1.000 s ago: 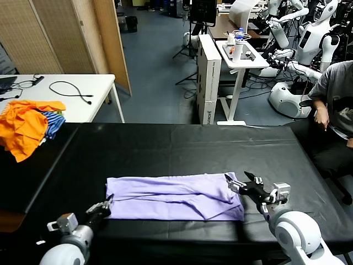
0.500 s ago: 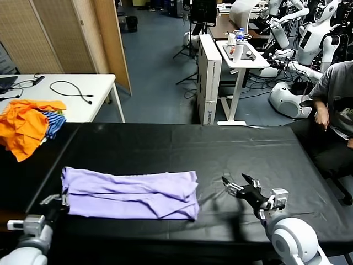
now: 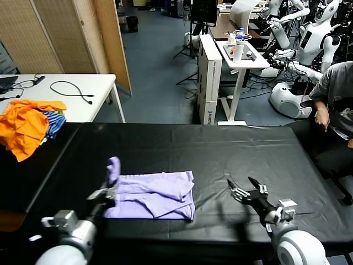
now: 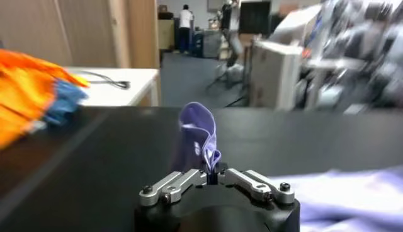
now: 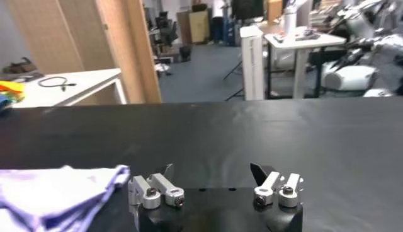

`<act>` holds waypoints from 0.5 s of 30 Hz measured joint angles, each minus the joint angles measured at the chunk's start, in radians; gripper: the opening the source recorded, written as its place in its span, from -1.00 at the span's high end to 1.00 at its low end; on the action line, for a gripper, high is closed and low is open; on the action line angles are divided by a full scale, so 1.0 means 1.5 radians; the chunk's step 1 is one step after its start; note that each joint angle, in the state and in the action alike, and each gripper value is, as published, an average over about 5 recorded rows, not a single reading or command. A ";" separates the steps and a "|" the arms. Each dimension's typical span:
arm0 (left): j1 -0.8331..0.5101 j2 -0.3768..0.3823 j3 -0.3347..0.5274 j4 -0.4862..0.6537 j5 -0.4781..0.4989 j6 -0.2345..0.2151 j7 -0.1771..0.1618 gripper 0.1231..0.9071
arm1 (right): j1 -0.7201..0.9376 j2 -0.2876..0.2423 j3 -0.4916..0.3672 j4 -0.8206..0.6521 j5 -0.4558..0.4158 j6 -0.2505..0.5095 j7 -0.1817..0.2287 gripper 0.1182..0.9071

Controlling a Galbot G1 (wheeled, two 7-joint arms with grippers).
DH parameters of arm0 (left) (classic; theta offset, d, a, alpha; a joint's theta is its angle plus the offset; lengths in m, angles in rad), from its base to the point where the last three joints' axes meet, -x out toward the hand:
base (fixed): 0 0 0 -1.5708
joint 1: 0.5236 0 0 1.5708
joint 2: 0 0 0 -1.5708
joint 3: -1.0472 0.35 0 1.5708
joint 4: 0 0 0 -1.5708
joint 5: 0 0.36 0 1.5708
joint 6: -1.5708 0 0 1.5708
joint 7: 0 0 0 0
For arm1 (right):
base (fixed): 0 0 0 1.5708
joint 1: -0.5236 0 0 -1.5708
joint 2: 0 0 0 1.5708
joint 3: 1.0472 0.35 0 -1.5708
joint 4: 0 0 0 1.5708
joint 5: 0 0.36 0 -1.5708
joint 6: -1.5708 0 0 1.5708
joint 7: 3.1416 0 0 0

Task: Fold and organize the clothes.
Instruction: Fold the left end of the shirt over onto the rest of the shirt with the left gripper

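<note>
Meanwhile, lavender T-shirt (image 3: 154,194) corner between left gripper (image 4: 213,175) fingers (image 4: 182,181), unlabelled.

The pale lavender T-shirt (image 3: 154,193) is of soft matt cloth with loose creases. It lies on a black table cover (image 3: 220,149) that looks like a smooth sheet with a faint sheen and some low wrinkles. The left gripper (image 4: 214,178) has fingers of bare silver metal with dark screws, on a black matt body. The right gripper (image 5: 214,179) is made the same way. The orange and blue-striped garments (image 3: 27,124) are crumpled matt cloth.
</note>
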 joint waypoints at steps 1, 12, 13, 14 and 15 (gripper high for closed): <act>-0.007 -0.006 0.017 0.002 -0.002 -0.001 0.000 0.82 | -0.008 0.003 0.005 0.000 -0.003 0.001 -0.001 -1.00; -0.060 -0.054 0.138 0.059 0.035 -0.004 0.006 0.82 | -0.052 0.023 0.038 0.016 -0.014 0.008 -0.014 -1.00; -0.062 -0.056 0.142 0.065 0.040 -0.005 0.008 0.82 | -0.054 0.023 0.040 0.018 -0.014 0.009 -0.014 -1.00; -0.063 -0.058 0.144 0.070 0.044 -0.007 0.009 0.82 | -0.055 0.024 0.041 0.020 -0.014 0.009 -0.014 -1.00; -0.064 -0.059 0.146 0.076 0.049 -0.009 0.012 0.82 | -0.056 0.024 0.041 0.022 -0.014 0.009 -0.014 -1.00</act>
